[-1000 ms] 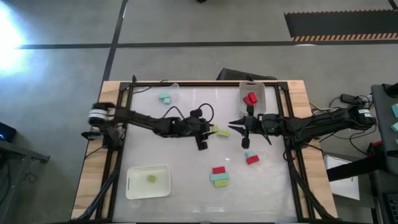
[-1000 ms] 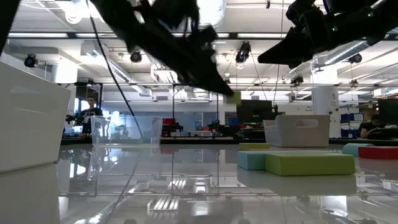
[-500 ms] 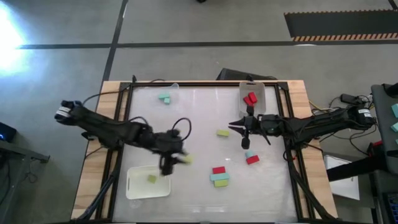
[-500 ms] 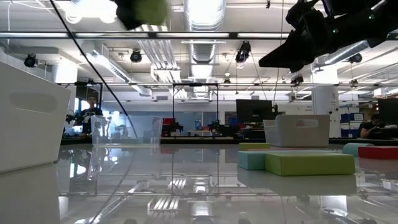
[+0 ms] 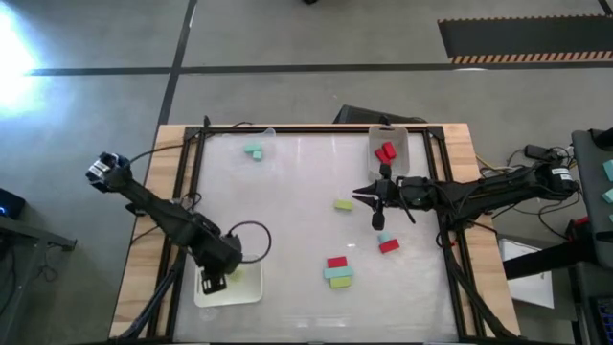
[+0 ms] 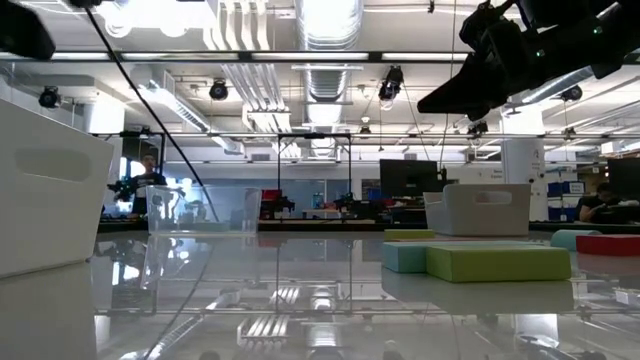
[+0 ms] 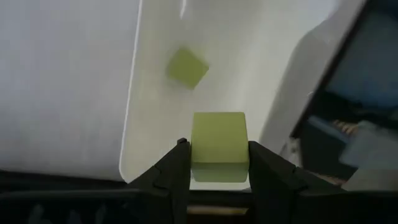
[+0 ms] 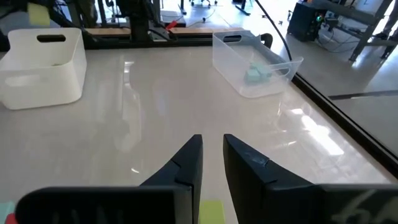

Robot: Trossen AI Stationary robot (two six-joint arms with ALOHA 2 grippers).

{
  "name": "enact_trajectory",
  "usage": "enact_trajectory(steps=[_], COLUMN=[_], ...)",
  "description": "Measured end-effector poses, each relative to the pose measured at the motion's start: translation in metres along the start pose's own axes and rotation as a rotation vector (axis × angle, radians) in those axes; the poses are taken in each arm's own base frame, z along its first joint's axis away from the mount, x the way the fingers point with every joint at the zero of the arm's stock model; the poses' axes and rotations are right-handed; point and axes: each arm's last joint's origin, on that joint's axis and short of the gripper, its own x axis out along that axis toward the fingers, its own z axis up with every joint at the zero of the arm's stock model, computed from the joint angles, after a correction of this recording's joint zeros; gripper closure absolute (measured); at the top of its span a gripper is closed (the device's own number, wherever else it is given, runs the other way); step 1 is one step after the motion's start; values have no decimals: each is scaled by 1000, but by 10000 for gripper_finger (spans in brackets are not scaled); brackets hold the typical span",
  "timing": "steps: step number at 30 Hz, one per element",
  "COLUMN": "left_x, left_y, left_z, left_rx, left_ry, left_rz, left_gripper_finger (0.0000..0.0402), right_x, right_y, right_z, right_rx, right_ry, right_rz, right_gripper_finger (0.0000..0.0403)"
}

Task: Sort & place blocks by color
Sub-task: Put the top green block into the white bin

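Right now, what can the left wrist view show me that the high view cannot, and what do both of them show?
Only the left wrist view shows the left gripper pinching a yellow-green block between its fingers. Only the high view shows the right gripper over the table's middle, a clear tray holding a teal block, and loose blocks on the table. Both show the white tray below the left gripper, with one yellow-green block already inside.
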Motion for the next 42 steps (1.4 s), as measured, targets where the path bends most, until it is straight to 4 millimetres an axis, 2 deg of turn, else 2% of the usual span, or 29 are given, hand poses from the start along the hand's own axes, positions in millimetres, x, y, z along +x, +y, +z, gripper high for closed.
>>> enact_trajectory(steps=[6, 9, 14, 20, 27, 31, 35, 42], left_x=[48, 64, 77, 79, 61, 43, 23, -10], left_y=[9, 11, 10, 10, 1, -3, -4, 0], left_z=[4, 8, 12, 13, 14, 16, 23, 38], left_rx=[-46, -41, -30, -23, 82, 168, 288, 573], left_ry=[165, 209, 238, 243, 198, 73, -184, -746], left_rz=[137, 190, 227, 232, 164, 164, 175, 187], left_gripper_finger=[283, 282, 258, 222, 217, 217, 217, 217], right_x=[0, 0, 0, 0, 0, -1, -2, -6], right_y=[0, 0, 0, 0, 0, 2, 8, 13], right_z=[0, 0, 0, 0, -4, -9, -5, 1], right_rx=[0, -1, 0, 10, 86, 124, 148, 123], right_ry=[1, 1, 1, 1, 40, 105, 170, 273], right_rz=[0, 0, 0, 0, -2, 3, 19, 29], right_gripper_finger=[349, 349, 349, 349, 349, 349, 349, 349])
